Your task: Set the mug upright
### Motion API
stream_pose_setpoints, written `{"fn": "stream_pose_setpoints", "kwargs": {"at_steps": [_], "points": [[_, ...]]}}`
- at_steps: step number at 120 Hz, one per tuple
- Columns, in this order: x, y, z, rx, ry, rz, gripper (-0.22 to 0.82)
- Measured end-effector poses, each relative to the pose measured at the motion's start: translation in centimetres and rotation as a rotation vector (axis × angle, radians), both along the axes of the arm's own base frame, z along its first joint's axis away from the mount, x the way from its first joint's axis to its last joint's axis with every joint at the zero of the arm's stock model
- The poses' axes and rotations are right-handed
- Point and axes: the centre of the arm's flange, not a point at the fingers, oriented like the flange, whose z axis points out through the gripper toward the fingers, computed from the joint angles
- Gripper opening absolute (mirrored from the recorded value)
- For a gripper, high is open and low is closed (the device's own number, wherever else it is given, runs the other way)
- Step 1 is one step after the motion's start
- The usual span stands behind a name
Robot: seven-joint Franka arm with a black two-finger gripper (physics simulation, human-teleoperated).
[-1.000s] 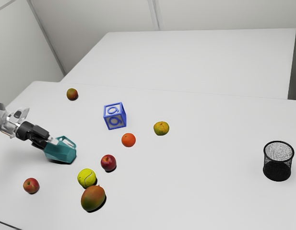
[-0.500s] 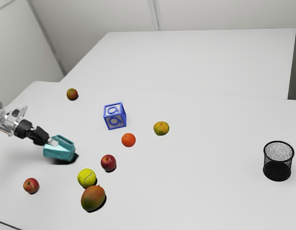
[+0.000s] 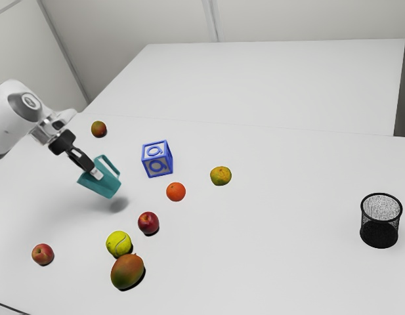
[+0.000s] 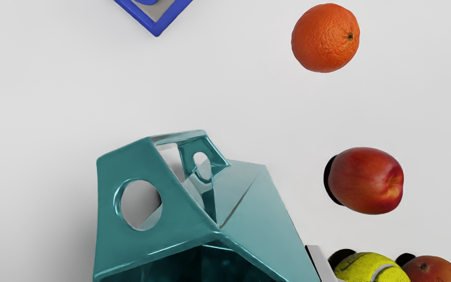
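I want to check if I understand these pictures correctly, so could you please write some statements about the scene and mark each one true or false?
1. The teal mug is held by the tool above the table. True.
2. The mug stands upright on the table. False: it is tilted and in the air.
3. The tennis ball lies beside a mango. True.
4. The black mesh bin is nearer to the exterior view's right than the blue-edged block. True.
5. The orange is inside the bin. False: it lies on the table, near the block.
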Motion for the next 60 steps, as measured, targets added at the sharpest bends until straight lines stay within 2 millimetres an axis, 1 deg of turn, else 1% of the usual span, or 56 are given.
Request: {"fn": "stream_pose_setpoints", "kwargs": {"at_steps": [10,25,35,45,60], "points": [[1.1,-1.5,0.2,0.111,-0.021,-0.045,-0.18],[3.0,-4.8,0.3,0.242,-0.054,-0.120,-0.18],[3.8,-6.7,0.0,0.310,-0.068,-0.159,-0.18],[3.9,-7.8,-0.5,0.360,-0.071,-0.173,-0.18],[3.5,-8.6,-1.0,0.403,-0.083,-0.163,-0.18]]}}
